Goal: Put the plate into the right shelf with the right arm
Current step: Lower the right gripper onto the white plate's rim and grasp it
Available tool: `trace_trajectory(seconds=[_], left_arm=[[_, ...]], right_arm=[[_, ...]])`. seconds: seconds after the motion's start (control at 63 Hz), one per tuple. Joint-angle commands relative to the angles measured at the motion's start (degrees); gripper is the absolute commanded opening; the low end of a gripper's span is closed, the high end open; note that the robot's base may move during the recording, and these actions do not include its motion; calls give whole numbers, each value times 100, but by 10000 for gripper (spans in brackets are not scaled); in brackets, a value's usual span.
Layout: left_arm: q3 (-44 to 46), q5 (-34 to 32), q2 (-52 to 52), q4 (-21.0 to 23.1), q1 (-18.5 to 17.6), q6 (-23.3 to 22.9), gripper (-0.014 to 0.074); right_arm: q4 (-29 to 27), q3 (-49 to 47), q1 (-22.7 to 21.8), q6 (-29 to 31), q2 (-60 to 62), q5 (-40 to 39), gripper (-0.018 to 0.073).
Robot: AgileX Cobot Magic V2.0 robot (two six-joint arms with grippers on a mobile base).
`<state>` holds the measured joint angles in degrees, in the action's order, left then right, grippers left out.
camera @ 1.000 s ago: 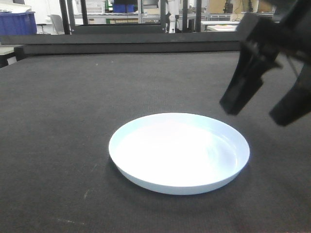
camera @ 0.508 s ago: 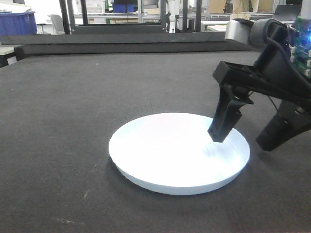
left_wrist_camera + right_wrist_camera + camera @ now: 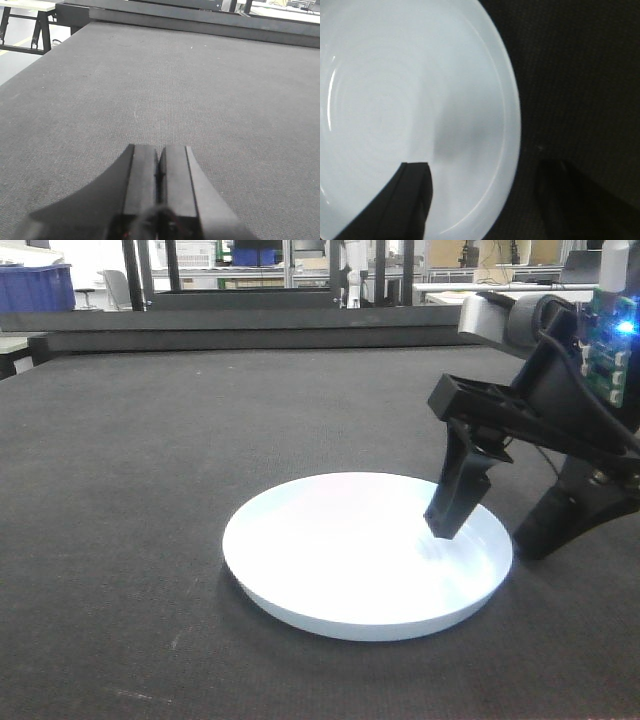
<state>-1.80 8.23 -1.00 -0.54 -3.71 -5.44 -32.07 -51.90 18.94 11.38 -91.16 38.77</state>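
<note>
Front view has the plate flat on the dark table. The right gripper has its fingers spread wide over the rim, gripping nothing. The left gripper has its fingers pressed together, empty

Looks like a robotics lab or workshop hall. Wide workbench topped with dark felt, and far behind it metal shelving, blue plastic bins, a grey chair and more worktables. Bare pale floor at far left.

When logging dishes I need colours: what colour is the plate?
Plain white plate, clearest in the front view.
</note>
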Motion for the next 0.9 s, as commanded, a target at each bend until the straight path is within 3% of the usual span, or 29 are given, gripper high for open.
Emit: trace_trajectory(seconds=[0.0, 0.143, 0.381, 0.492, 0.889], left_arm=[[-57, -483, -24, 13, -38, -34, -47], [-57, -483, -24, 13, -38, -34, -47], [-57, -483, -24, 13, -38, -34, -47], [-57, -483, -24, 13, -38, -34, -47], [-57, -483, -24, 13, -38, -34, -47]], right_arm=[[-211, -139, 10, 52, 132, -53, 421], [-211, -139, 10, 52, 132, -53, 281], [-211, -157, -10, 52, 132, -137, 161], [-211, -267, -10, 52, 132, -117, 42], [71, -532, -10, 52, 1191, 59, 56]])
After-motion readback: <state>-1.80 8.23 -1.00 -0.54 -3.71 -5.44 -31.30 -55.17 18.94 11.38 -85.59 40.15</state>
